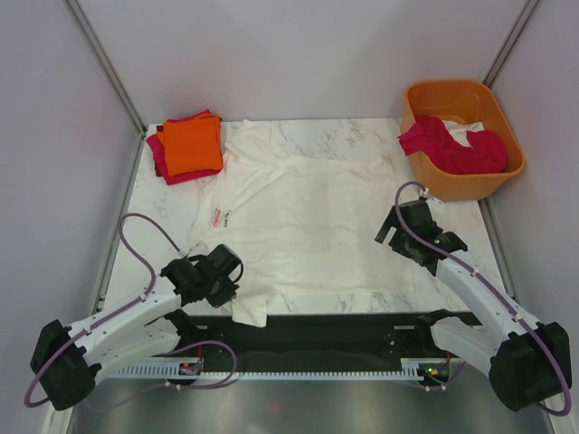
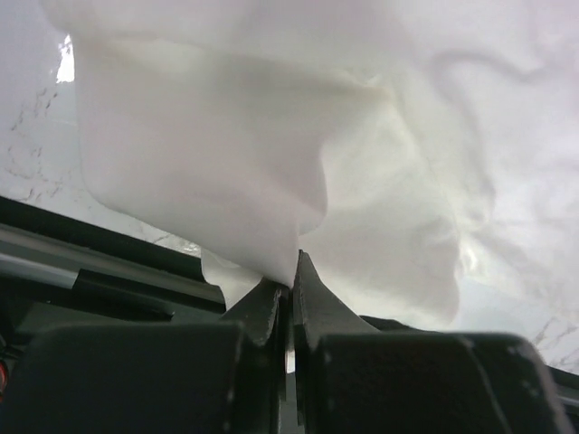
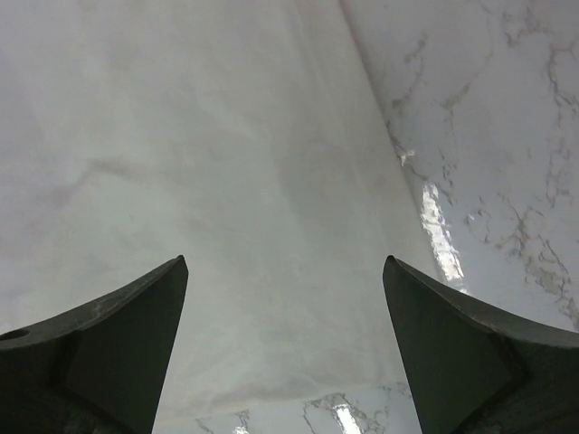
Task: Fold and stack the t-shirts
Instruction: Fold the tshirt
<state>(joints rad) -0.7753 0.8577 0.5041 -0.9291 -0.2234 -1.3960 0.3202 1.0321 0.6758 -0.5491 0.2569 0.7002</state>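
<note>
The white t-shirt point(image 1: 308, 226) lies spread open across the middle of the marble counter point(image 1: 362, 136), its collar end towards the left and its hem along the right; a small red logo point(image 1: 217, 215) shows on it towards the left edge. The left hand point(image 1: 226, 276) sits at the near left part of the counter; its fingers are pressed together on a fold of the shirt's near left edge, and in the left wrist view the cloth point(image 2: 271, 163) rises in a soft bunch straight out of the closed tips point(image 2: 291, 271); a corner of the shirt droops over the near edge beside it.

The right hand point(image 1: 398, 226) is at the shirt's right edge, well short of the near right corner; its two fingers are spread wide, with the shirt's edge point(image 3: 271, 181) running between them and bare counter point(image 3: 507, 136) off to one side; I cannot tell whether the tips touch the cloth.

At the far left corner a folded orange t-shirt point(image 1: 192, 145) rests on a folded magenta-red t-shirt point(image 1: 163, 161). By the far right corner stands an orange tub point(image 1: 466, 90); a crumpled magenta-red t-shirt point(image 1: 452, 149) spills over its left rim, with some white cloth point(image 1: 466, 129) behind it.
</note>
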